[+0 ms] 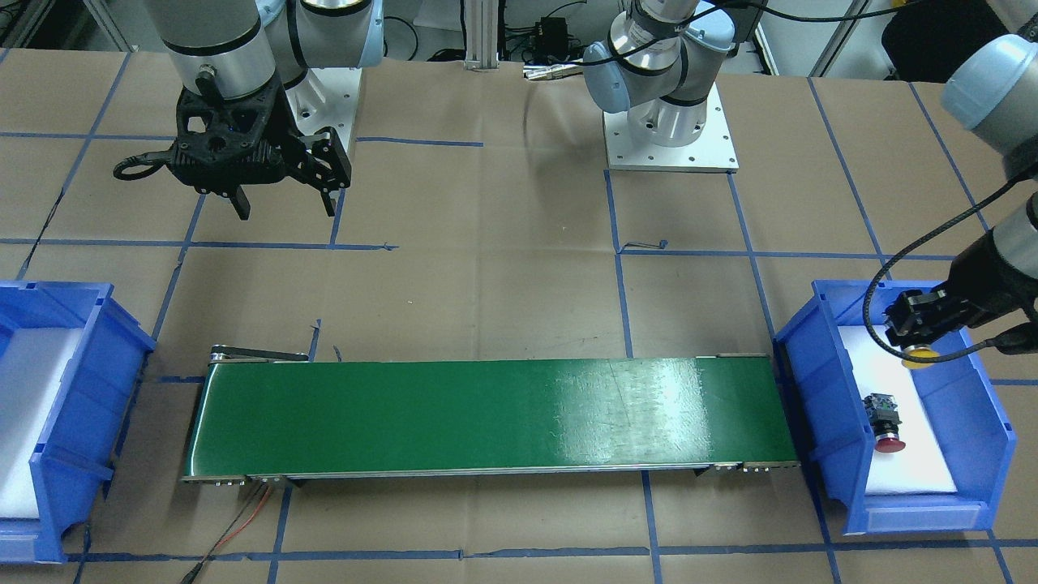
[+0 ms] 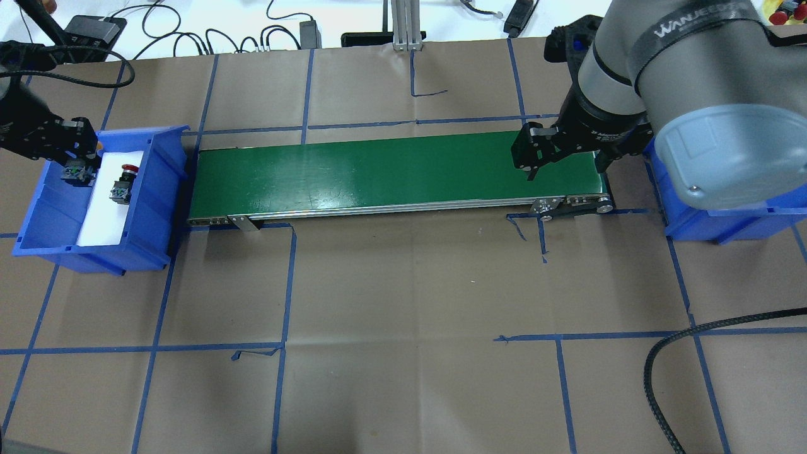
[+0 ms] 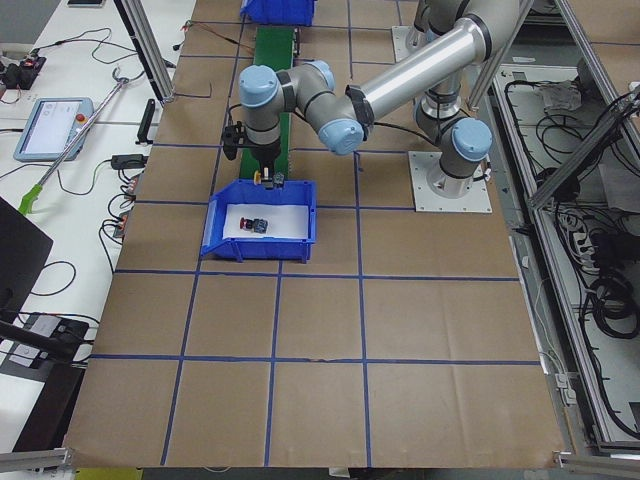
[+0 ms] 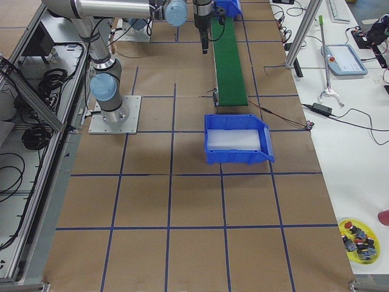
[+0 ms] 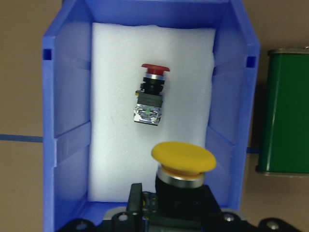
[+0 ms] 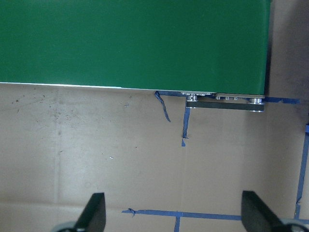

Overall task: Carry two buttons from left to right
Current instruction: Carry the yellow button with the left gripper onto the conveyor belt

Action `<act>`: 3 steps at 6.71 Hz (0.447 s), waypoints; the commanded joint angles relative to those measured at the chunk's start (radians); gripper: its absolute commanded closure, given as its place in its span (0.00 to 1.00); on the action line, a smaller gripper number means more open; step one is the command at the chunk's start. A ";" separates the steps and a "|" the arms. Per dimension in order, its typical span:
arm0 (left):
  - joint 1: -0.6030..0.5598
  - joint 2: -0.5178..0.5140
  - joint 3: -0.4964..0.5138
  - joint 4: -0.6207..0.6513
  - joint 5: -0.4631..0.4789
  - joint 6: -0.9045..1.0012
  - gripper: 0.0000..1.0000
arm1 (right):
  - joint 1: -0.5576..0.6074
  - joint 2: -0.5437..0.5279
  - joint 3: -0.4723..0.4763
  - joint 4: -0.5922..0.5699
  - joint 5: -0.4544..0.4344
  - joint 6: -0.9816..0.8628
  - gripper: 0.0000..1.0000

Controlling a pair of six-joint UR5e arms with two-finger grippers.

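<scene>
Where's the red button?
Overhead view, far left: the red button lies on white foam inside the blue bin, beside the left gripper holding the yellow button.

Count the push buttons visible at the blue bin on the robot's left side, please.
2. The yellow button is gripped by the left gripper, above the blue bin's white foam. The red button lies on its side on that foam. None appears hidden there.

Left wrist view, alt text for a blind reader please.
The left gripper holds a yellow mushroom-cap push button over a blue bin lined with white foam. A red-capped button lies sideways on the foam; a green conveyor belt is at right.
</scene>
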 commanded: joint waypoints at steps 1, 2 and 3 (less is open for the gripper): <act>-0.162 -0.012 -0.004 0.010 0.002 -0.258 0.95 | 0.000 0.001 0.000 0.001 0.000 0.000 0.00; -0.236 -0.015 -0.014 0.014 0.002 -0.381 0.95 | 0.000 0.001 0.000 0.001 0.000 0.000 0.00; -0.288 -0.019 -0.028 0.035 -0.002 -0.429 0.95 | 0.000 0.000 0.000 0.002 0.000 0.003 0.00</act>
